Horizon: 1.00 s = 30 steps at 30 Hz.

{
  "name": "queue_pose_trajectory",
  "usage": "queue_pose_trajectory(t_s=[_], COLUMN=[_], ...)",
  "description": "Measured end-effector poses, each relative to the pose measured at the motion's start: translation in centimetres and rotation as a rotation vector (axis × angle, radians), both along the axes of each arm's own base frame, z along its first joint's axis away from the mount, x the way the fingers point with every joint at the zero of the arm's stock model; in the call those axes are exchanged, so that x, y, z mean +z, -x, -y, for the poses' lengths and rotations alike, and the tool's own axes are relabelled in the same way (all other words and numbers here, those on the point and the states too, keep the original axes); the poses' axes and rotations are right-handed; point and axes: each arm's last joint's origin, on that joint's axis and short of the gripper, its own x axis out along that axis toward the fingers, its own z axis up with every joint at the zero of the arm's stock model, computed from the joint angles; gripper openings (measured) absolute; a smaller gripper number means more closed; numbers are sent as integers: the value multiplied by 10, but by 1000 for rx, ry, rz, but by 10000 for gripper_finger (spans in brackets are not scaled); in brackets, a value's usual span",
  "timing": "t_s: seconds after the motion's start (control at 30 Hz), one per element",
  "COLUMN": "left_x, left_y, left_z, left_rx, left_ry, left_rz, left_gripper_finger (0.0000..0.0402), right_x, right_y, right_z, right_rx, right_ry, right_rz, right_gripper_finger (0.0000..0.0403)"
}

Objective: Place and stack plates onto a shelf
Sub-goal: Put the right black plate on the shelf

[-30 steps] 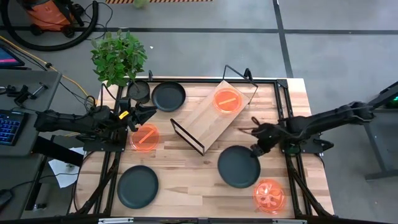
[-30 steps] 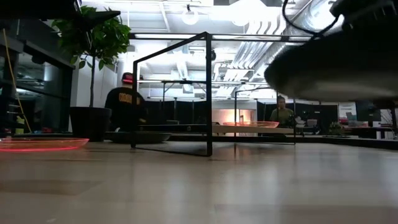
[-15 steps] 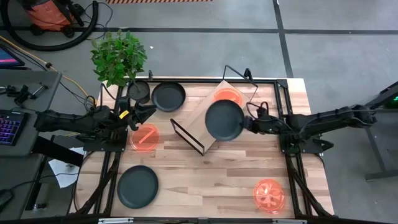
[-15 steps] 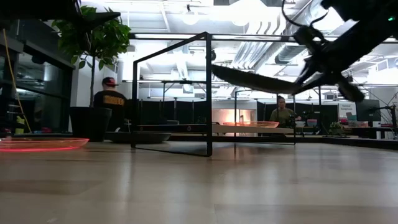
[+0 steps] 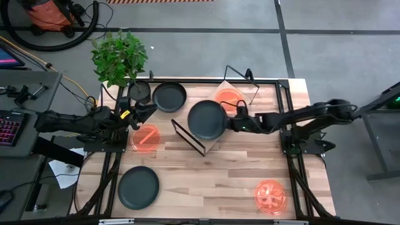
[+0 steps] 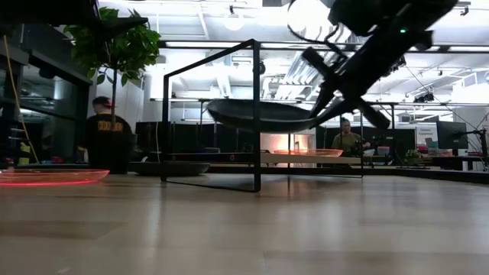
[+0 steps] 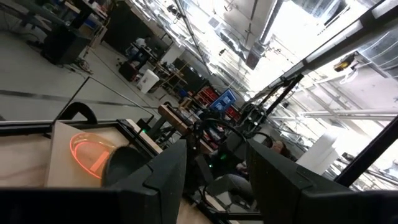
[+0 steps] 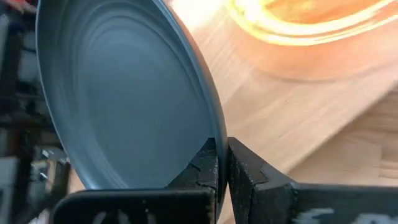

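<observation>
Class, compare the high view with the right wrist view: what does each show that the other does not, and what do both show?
Only the high view shows the left hand waiting open near an orange plate on the table, two more grey plates, and the plant.

Only the right wrist view shows the fingers pinching the plate's rim up close.

Both show the right hand shut on the grey plate over the shelf, beside the shelf's orange plate.

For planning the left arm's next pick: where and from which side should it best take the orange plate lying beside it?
Probably the raised rim of the orange plate, on the edge facing the left hand: it lies flat, too wide to span.
</observation>
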Motion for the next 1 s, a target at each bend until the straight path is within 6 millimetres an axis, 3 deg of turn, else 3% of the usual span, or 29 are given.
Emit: queue_pose_trajectory(t_s=[0.2,0.57,1.0], left_x=[0,0,0], left_y=[0,0,0], left_z=[0,0,0], left_rx=[0,0,0], left_ry=[0,0,0], left_rz=[0,0,0], left_gripper_finger=[154,154,154], right_x=[-10,-14,-5], right_y=[-16,-19,-14], right_z=[3,4,13], right_rx=[16,13,28], right_ry=[-21,-34,2], right_rz=[-49,-48,-44], right_gripper_finger=[0,9,168])
